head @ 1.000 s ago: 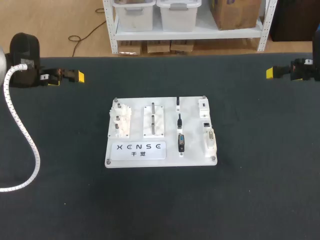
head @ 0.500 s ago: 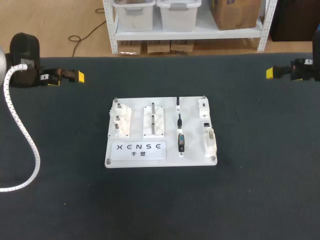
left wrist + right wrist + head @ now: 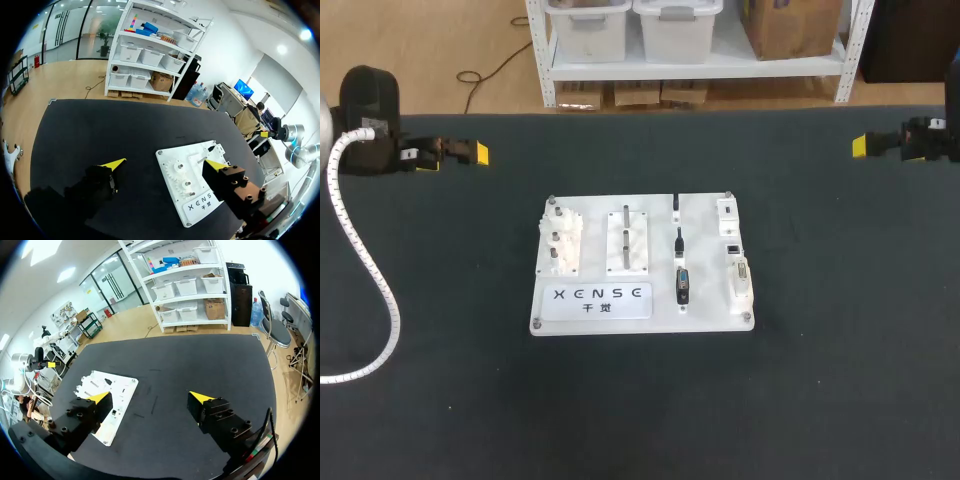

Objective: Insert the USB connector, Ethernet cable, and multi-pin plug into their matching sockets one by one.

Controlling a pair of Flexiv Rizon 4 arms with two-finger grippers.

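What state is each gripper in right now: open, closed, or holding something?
Left gripper: open, holding nothing.
Right gripper: open, holding nothing.

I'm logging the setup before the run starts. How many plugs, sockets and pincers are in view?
Plugs: 3 (USB plug, Ethernet plug, multi-pin plug)
Sockets: 3
Pincers: 2 (left pincer, right pincer)
Total: 8
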